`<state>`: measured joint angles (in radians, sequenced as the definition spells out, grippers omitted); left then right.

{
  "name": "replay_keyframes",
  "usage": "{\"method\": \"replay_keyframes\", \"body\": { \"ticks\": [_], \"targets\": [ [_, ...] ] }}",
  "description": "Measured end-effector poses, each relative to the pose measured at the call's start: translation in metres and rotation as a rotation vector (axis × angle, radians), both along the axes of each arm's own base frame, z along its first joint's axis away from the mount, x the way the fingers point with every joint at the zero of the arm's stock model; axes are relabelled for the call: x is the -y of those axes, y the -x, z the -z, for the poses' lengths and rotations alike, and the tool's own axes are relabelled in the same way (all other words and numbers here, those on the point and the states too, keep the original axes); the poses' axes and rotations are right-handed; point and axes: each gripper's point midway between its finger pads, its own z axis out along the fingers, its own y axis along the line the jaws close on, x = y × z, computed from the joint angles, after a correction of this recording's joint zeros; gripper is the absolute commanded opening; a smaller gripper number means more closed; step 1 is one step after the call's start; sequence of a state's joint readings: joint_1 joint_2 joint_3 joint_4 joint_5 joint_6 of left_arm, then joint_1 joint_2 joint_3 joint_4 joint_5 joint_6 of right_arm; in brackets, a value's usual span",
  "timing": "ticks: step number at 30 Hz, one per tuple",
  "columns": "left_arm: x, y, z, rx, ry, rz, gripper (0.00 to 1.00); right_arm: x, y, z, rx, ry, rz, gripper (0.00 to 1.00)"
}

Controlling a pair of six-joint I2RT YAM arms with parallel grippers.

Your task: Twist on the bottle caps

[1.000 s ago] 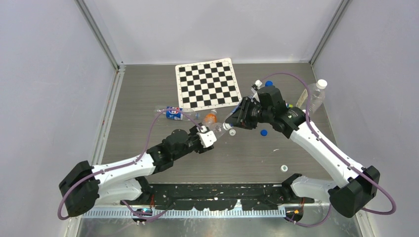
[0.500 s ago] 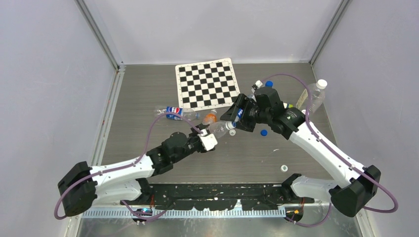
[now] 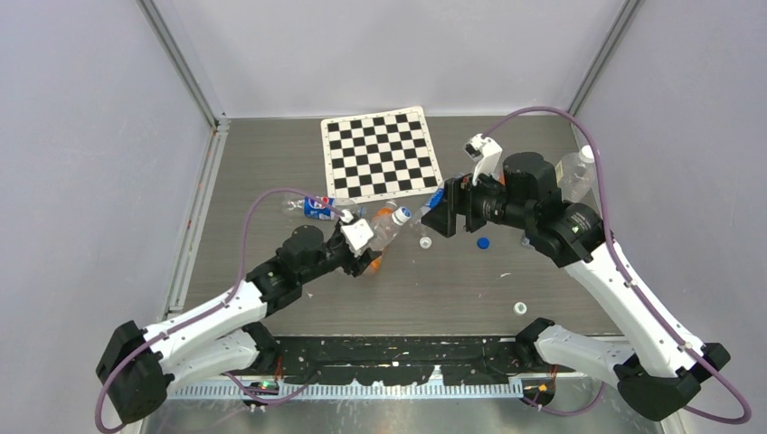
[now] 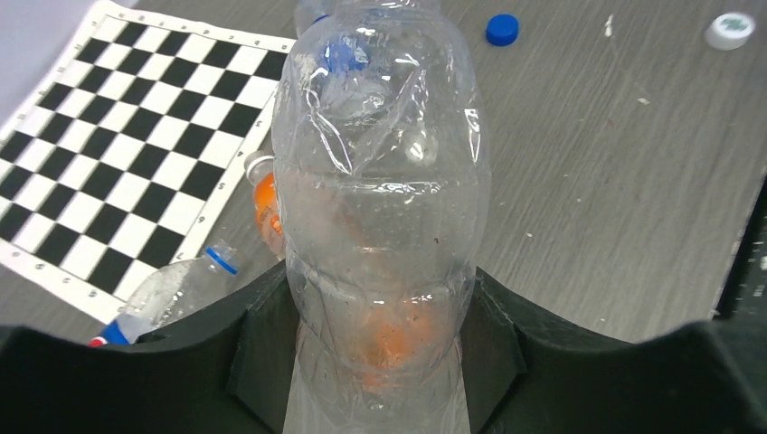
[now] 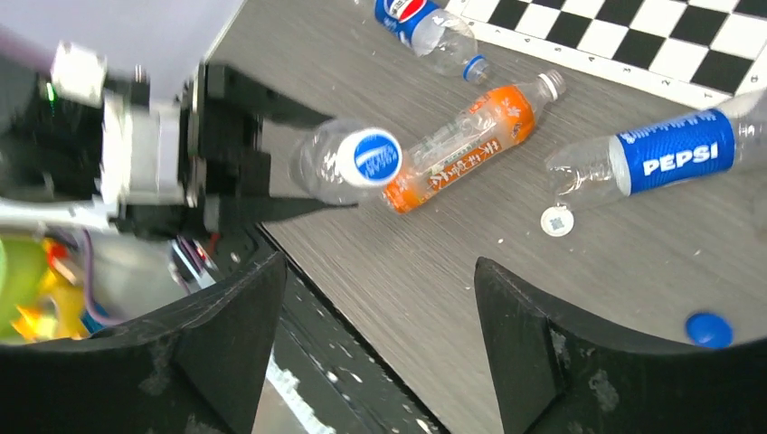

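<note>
My left gripper point(image 3: 364, 239) point(image 4: 380, 316) is shut on the body of a clear crumpled bottle point(image 4: 380, 181) point(image 3: 384, 228). The bottle's neck points toward the right arm and carries a white cap with a blue logo point(image 5: 366, 155) point(image 3: 402, 215). My right gripper point(image 3: 441, 210) point(image 5: 378, 271) stands open a short way off from that cap, with nothing between its fingers. Loose bottle caps lie on the table: a white cap point(image 3: 425, 242) point(image 5: 557, 220), a blue cap point(image 3: 483, 242) point(image 5: 708, 329) and another white cap point(image 3: 520, 307).
An orange-labelled bottle point(image 5: 461, 145) lies under the held bottle. A Pepsi bottle point(image 5: 669, 154) lies by the right gripper, another point(image 3: 317, 206) further left. A capped clear bottle point(image 3: 574, 176) lies at the back right. A checkerboard mat point(image 3: 378, 154) covers the back middle.
My right gripper has opened, let go of the cap on the held bottle, and drawn back and up. The left arm has pulled the bottle a little to the left.
</note>
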<state>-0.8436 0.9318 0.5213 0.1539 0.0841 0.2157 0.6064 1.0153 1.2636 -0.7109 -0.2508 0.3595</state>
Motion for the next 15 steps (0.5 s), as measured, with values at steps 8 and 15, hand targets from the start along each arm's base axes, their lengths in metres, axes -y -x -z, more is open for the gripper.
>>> {"method": "replay_keyframes", "body": {
  "ticks": [8, 15],
  "targets": [
    [0.006, 0.018, -0.013, -0.153, 0.134, 0.139, 0.22, -0.003, 0.011, 0.013, 0.207, 0.078, -0.306, 0.78],
    [0.022, 0.045, -0.032, -0.185, 0.183, 0.321, 0.22, -0.014, 0.026, 0.001, 0.399, 0.041, -0.537, 0.73]
  ]
}}
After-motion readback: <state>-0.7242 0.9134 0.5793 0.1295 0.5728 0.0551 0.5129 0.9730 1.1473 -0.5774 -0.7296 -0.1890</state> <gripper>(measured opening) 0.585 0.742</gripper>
